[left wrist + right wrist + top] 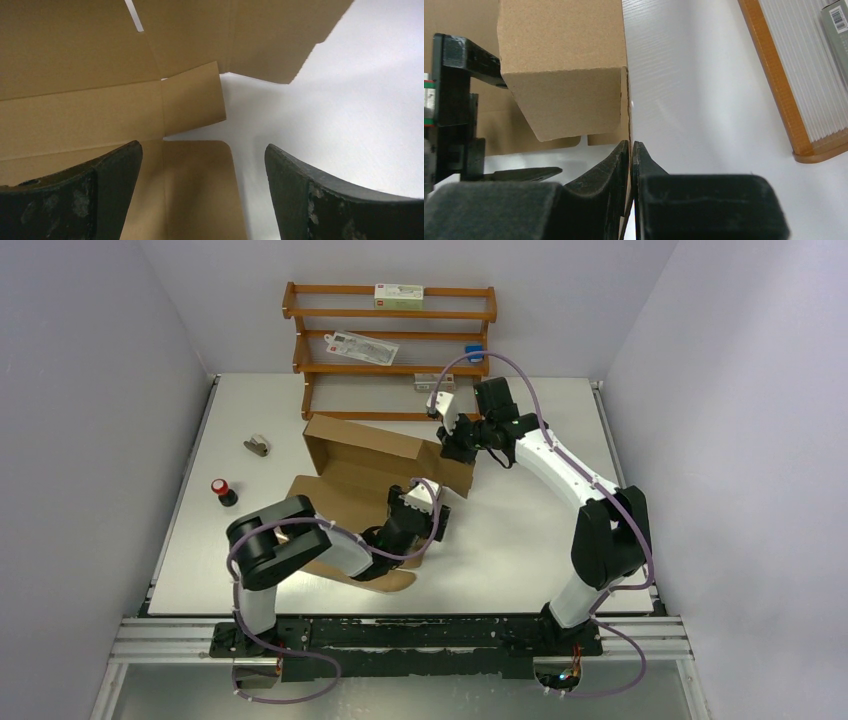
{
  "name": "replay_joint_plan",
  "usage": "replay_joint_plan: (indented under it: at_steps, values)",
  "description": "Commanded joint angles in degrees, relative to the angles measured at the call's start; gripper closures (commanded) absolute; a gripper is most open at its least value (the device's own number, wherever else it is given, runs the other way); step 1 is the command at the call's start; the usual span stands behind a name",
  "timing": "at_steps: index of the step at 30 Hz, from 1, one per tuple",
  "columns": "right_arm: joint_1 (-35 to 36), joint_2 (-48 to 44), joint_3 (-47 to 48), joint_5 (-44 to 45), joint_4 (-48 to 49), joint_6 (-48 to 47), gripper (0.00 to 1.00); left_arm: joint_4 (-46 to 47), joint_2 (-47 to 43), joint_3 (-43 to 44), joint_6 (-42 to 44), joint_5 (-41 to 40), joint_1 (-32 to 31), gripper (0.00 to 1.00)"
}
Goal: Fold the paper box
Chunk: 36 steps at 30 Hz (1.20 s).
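White tabletop (520,540) runs between grey walls (90,390), with a wide strip of it showing from the box's right end to the right wall. At the far edge stands an orange-brown wooden slatted rack (390,340). The plain brown corrugated cardboard paper box (370,455) lies mid-table, back wall raised, near flaps flat toward my arm bases. My left gripper (202,150) hangs over a rounded near flap, jaws wide apart, nothing between them. My right gripper (630,150) is pinched on the thin edge of the box's right end panel, near the rack's foot. 2 small things, a red-capped black cylinder (222,490) and a grey clip-like piece (258,446), sit well left of the box
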Motion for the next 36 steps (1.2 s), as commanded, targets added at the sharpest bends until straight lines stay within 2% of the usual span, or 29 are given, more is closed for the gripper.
replay_joint_plan:
  at_steps: [1,13,20,23,27,36]
  values:
    - [-0.20,-1.41,-0.55,-1.38,-1.14,-0.51,0.88,6.89,3.84,2.57,-0.26,-5.35,-0.36,0.03]
    - [-0.20,-1.42,-0.92,-2.14,-1.24,-1.02,0.88,11.29,11.21,6.32,1.31,-12.35,-0.09,0.09]
    - [-0.20,-1.36,-0.99,-2.20,-1.27,-1.03,0.88,13.24,9.11,4.14,-0.88,-14.18,1.96,0.24]
    - [-0.22,-1.44,-0.99,-2.11,-1.28,-0.95,0.88,14.57,7.39,2.14,-1.93,-13.33,2.79,0.32]
    - [-0.19,-1.33,-0.90,-2.02,-1.13,-0.50,0.88,13.47,5.59,0.47,-4.91,-10.96,4.51,0.38]
    - [-0.08,-0.85,-0.25,-3.18,-0.87,0.71,0.88,12.46,4.06,-3.51,-12.26,-2.88,9.95,0.40]
